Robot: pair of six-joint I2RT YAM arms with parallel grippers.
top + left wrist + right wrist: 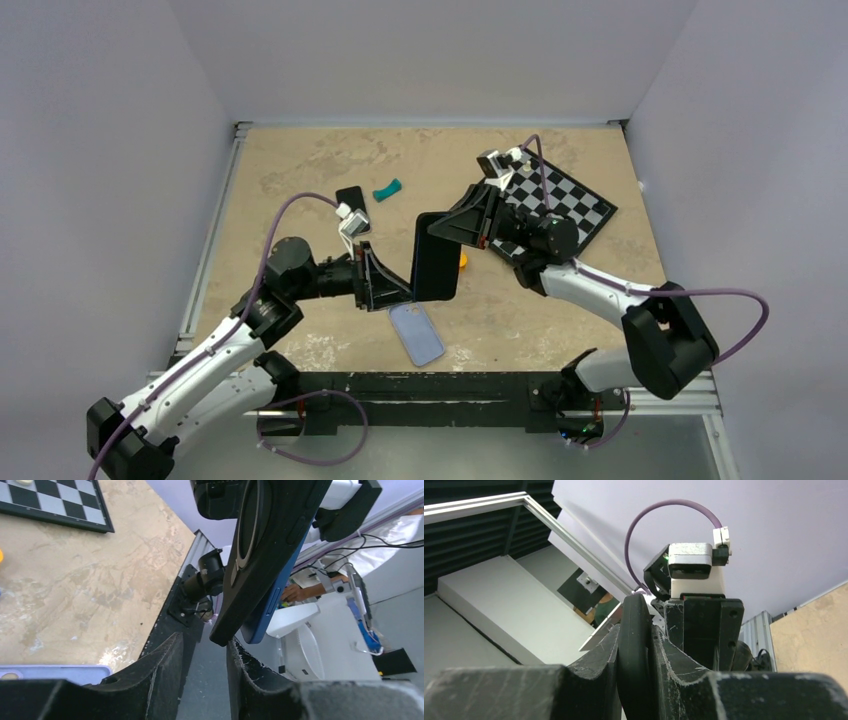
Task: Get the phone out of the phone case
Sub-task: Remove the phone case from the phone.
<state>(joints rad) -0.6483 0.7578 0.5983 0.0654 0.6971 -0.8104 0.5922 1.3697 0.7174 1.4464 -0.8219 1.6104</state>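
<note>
Lying nearest the arm bases, a pale slab (pixel 417 333) shaped like a phone rests flat on the table (pixel 300 170). Just beyond it the left gripper (pixel 205 642) reaches in from the left. Its fingers stand a narrow gap apart, not closed on anything. The lower corner of the black case (pixel 437 257) sits at the mouth of that gap, close against one finger, with open space showing on the other side.

The case is held upright in the air over the middle of the table, between the two arms. In the left wrist view a round ring shows on its back. The blue phone (pixel 270 605) is still in the case but lifted away from it along the lower end, so its side edge and buttons are exposed.

The right gripper (pixel 636 632) comes in from the far right and is clamped on the case's upper edge, which fills the space between its fingers.

A small orange piece (pixel 462 261) lies on the table just beside the case. Beyond the right gripper is a chessboard (pixel 565 205), set at an angle. Farther left, a dark handset (pixel 351 199) lies flat, with a teal piece (pixel 387 188) near it.
</note>
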